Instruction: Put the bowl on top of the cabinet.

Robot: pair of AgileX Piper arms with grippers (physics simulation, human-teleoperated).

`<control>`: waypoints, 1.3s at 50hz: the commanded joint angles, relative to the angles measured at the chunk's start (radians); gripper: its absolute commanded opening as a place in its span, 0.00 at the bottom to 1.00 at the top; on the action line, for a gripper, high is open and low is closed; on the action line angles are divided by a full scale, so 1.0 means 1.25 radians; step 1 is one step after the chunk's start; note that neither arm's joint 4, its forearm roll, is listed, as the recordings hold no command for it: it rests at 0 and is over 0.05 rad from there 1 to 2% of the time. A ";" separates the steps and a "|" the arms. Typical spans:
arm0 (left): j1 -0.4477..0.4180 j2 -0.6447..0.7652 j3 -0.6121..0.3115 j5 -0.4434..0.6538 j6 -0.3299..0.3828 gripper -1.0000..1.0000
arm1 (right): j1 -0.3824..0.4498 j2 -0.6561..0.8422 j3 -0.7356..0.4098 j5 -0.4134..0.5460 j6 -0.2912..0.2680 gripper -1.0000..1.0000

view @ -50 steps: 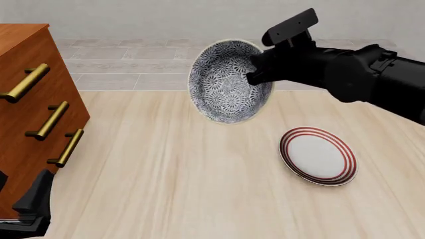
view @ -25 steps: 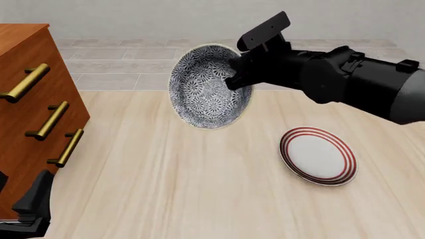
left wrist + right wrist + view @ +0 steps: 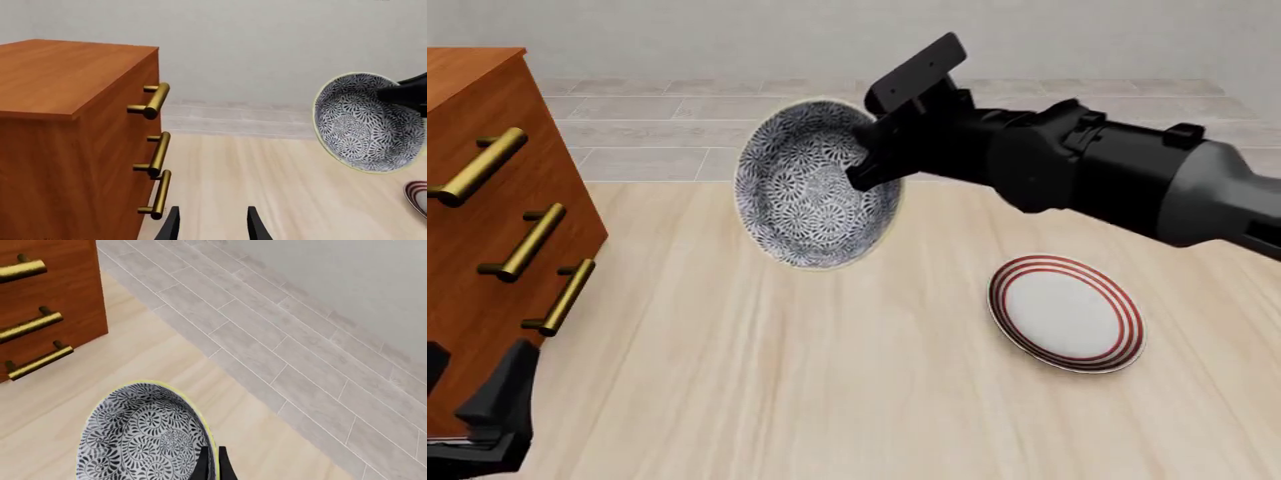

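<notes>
Right gripper (image 3: 865, 168) clamped narrow on the rim of the bowl (image 3: 814, 185), fingers pinching the pale edge from the side away from the cabinet (image 3: 487, 250). Bowl carried in the air, tipped on edge, patterned inside turned toward the front camera and the cabinet side. Clear of the table (image 3: 827, 380), nothing under it but bare wood. In the right wrist view, bowl (image 3: 143, 432) nipped between two thin fingertips (image 3: 201, 467) at its rim, cabinet front (image 3: 47, 305) and brass handles beyond it.

Left gripper (image 3: 210, 225) parked low beside the cabinet's front, fingers spread with nothing between them. Nearer the cabinet than the right arm, yet idle.

Key relation, as a judgement: cabinet top (image 3: 60, 75) lies across from the bowl (image 3: 367, 122), well apart from it, on the far side of the handles (image 3: 157, 100). From the left wrist view, bowl hangs near the height of the cabinet top, perhaps slightly lower; hard to say for certain. Likely needs more travel toward the cabinet, then levelling so the base faces down before release.

Red-ringed plate (image 3: 1068, 312) lies on the table, on the side of the bowl away from the cabinet, not involved.
</notes>
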 commanded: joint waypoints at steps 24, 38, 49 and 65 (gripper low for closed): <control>-0.169 0.271 -0.071 -0.215 -0.106 1.00 | 0.008 -0.005 0.022 -0.023 -0.004 0.00; -0.205 0.310 -0.087 -0.245 -0.193 1.00 | 0.017 -0.002 0.012 -0.022 -0.009 0.00; -0.236 0.335 -0.102 -0.264 -0.215 1.00 | 0.008 0.000 0.022 -0.036 -0.028 0.00; -0.305 0.404 -0.125 -0.345 -0.252 1.00 | 0.015 -0.006 0.026 -0.036 -0.030 0.00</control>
